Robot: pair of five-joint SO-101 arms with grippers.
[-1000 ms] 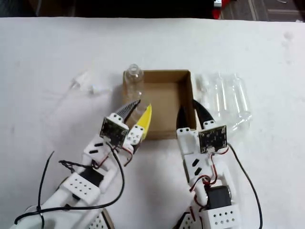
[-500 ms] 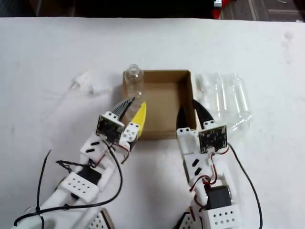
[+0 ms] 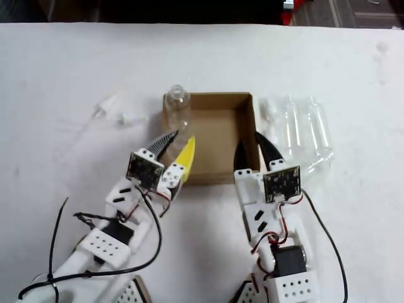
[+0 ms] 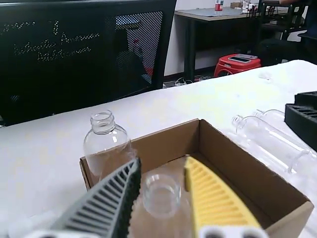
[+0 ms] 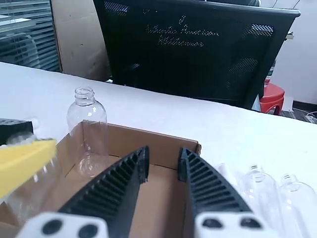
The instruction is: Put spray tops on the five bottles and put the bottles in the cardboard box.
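- Left pincer (image 3: 187, 137) pinches a bottle (image 4: 161, 194) by the box's (image 3: 214, 96) left wall.
- Right pincer (image 3: 249, 140), slightly spread, straddles the right wall.
- Second bottle (image 3: 177, 105) stands at the far left corner.

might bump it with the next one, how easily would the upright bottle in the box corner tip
The upright bottle looks empty, so probably light and easy to topple. The cardboard box walls beside it may brace two sides. Round: likely rolls if felled.
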